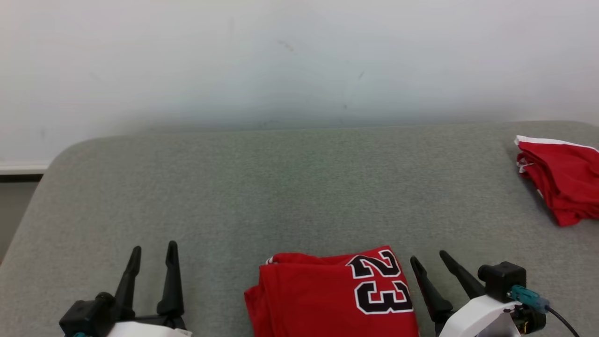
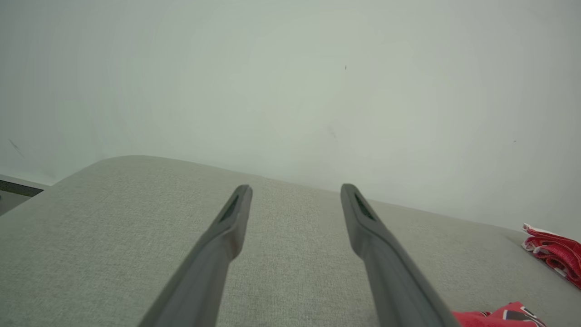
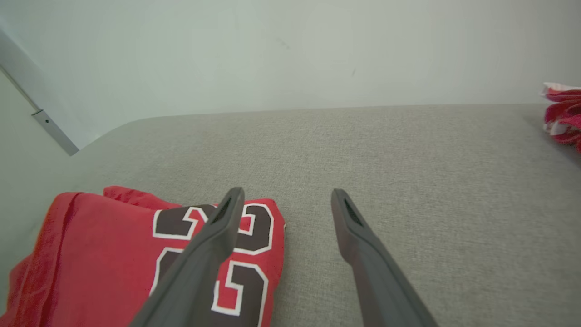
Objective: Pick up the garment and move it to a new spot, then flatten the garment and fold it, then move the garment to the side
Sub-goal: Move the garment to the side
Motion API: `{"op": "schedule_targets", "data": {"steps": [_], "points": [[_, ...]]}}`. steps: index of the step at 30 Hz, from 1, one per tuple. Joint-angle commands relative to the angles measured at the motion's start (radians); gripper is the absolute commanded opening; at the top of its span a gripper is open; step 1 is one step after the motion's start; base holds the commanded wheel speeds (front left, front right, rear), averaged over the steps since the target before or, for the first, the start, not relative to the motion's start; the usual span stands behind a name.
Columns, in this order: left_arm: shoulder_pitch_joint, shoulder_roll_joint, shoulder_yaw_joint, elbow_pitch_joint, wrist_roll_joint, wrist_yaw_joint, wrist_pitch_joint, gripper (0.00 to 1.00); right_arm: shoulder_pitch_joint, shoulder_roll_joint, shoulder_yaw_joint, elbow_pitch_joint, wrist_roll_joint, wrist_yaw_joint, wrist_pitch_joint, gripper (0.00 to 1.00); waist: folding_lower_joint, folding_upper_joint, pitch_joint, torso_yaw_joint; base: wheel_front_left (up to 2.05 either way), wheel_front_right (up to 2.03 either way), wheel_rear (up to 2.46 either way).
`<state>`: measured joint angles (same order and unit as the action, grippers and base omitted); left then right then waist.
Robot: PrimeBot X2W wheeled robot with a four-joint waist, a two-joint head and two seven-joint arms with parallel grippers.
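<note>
Jersey [image 1: 327,299], red with a black, white-edged 23, lies folded on the grey fabric bench [image 1: 281,187] at the near edge of your head view, between the two grippers. Note the right gripper [image 1: 428,256] just beside the jersey's numbered side, its fingers spread wide and holding nothing. In your right wrist view one finger [image 3: 213,245] crosses in front of the 23; whether it touches the cloth you cannot tell. Note the left gripper [image 1: 154,246] apart from the jersey, over bare bench, its fingers likewise spread wide and empty. A second red garment [image 1: 561,182], white-trimmed and bunched, sits at the bench's far right, well apart from the jersey. A pale wall [image 1: 281,56] rises behind the bench.
</note>
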<state>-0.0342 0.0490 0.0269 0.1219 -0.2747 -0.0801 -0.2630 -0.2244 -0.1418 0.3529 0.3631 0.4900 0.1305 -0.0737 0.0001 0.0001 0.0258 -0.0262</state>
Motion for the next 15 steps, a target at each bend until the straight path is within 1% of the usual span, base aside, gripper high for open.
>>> {"op": "schedule_targets", "data": {"steps": [1, 10, 12, 15], "points": [[-0.005, 0.004, -0.003, -0.002, -0.014, 0.004, -0.002, 1.0, -0.021, -0.003, 0.01, 0.044, 0.016, 0.0, 0.03, 1.0, -0.0001, -0.0001, 0.014, 0.029, 0.0, 0.0, 0.0], [-0.025, 0.004, 0.002, 0.012, -0.024, -0.006, -0.002, 1.0, -0.065, 0.005, 0.05, 0.209, 0.094, 0.0, 0.185, 1.0, -0.0001, -0.0001, 0.046, 0.108, 0.0, 0.0, 0.0], [-0.028, 0.004, 0.002, 0.012, -0.025, -0.008, -0.002, 1.0, -0.071, 0.008, 0.062, 0.235, 0.106, 0.0, 0.219, 1.0, -0.0001, -0.0001, 0.053, 0.122, 0.0, 0.0, 0.0], [-0.034, 0.004, 0.001, 0.013, -0.026, -0.009, -0.002, 1.0, -0.077, 0.011, 0.082, 0.262, 0.125, 0.0, 0.244, 1.0, -0.0001, -0.0001, 0.062, 0.141, 0.0, 0.0, 0.0]]}}
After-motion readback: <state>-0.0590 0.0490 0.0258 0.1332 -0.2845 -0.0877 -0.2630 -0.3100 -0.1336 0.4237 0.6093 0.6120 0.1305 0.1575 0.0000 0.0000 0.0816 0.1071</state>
